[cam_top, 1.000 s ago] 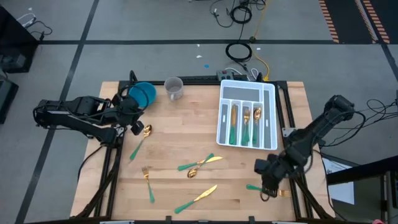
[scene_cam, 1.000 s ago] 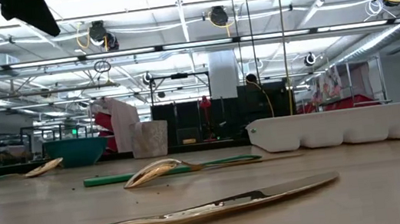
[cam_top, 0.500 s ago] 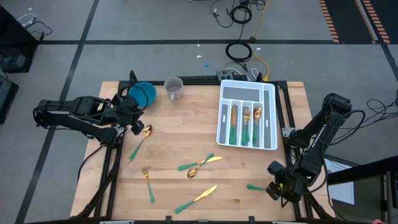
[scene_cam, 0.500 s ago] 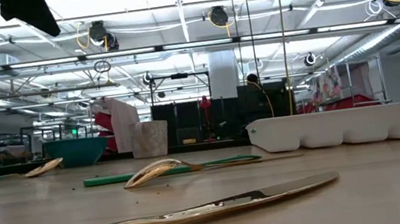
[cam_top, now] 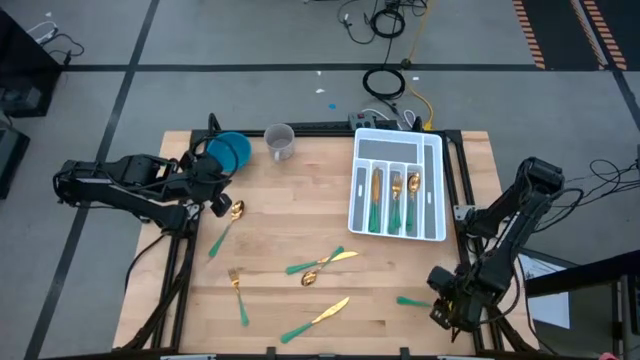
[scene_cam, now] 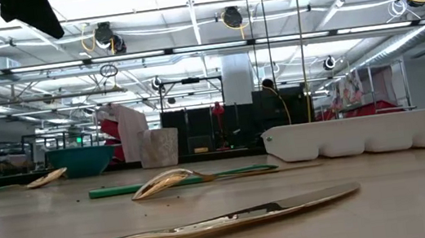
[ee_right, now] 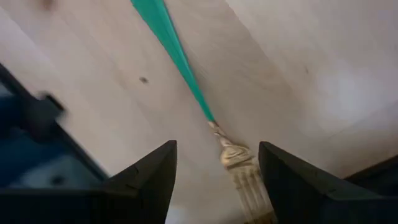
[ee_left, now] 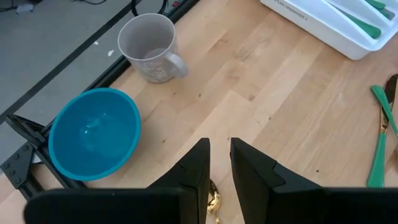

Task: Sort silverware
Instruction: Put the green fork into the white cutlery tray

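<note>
A fork point(ee_right: 186, 62) with a teal handle and gold head point(ee_right: 239, 165) lies flat on the wood by the table's near right corner. My right gripper point(ee_right: 217, 177) hangs over it, pointing down and open, with one finger on each side of the head and touching nothing. In the high view only the fork's handle point(cam_top: 410, 299) shows beside that gripper point(cam_top: 452, 306). My left gripper point(ee_left: 219, 158) waits above the table's left side, with only a narrow gap between its fingers and nothing in it. Below it lies a spoon point(cam_top: 226, 224). More silverware lies loose mid-table.
The white divided tray point(cam_top: 432, 190) at the far right holds several pieces. The blue bowl point(cam_top: 230, 152) and a grey cup point(cam_top: 280, 141) stand at the far left. A fork point(cam_top: 238, 292), two knives point(cam_top: 315, 318) point(cam_top: 340, 257) and a spoon point(cam_top: 310, 277) lie on the near half.
My right gripper has gone toward the table's near right corner and come down, rolling about its own axis. It now stands over the fork's head, which lay uncovered beside it a second ago. The fork has not moved.
</note>
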